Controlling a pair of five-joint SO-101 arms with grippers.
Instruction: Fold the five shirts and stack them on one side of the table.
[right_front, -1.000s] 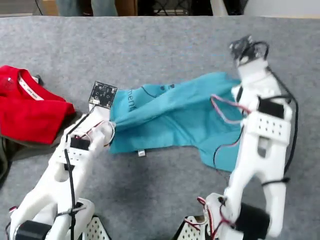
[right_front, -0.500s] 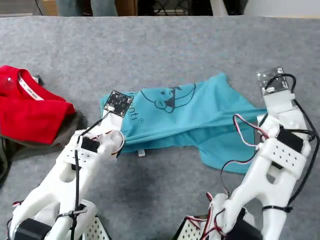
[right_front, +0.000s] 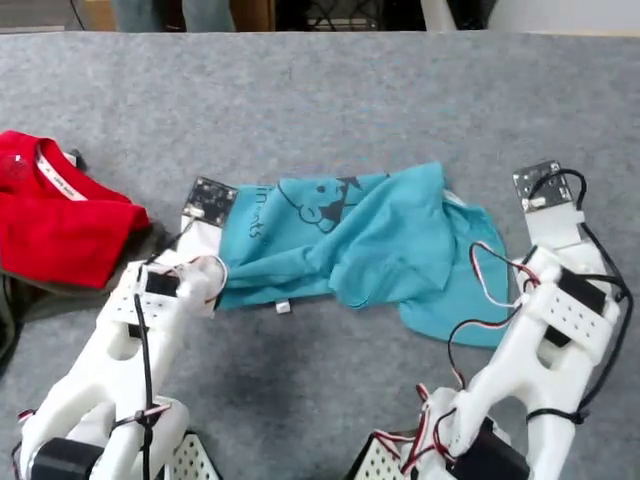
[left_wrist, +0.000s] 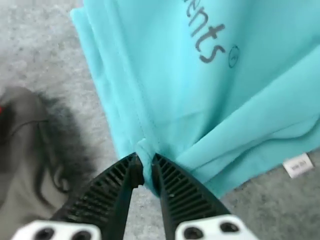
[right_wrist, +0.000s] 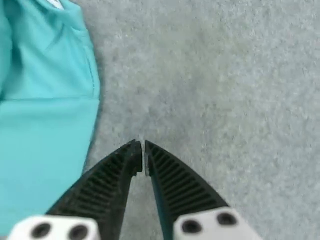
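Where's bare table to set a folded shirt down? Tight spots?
Free: the table strip from the teal shirt to the far edge; the patch between the arm bases; the grey surface under the right gripper. Crowded: the left side, where the red shirt lies on a grey garment, beside the left gripper pinching the teal shirt.

L arm (right_front: 130, 340): base at near left, links stretched fwd, wrist pitched down. L gripper (left_wrist: 144, 167): jaws pressed together, pinching fold at edge of teal shirt (left_wrist: 165, 90). R arm (right_front: 552, 320): base at near right, elbow bent, forearm angled outward, wrist pointing down. R gripper (right_wrist: 143, 150): jaws drawn together, tips almost touching, nothing btwn them.
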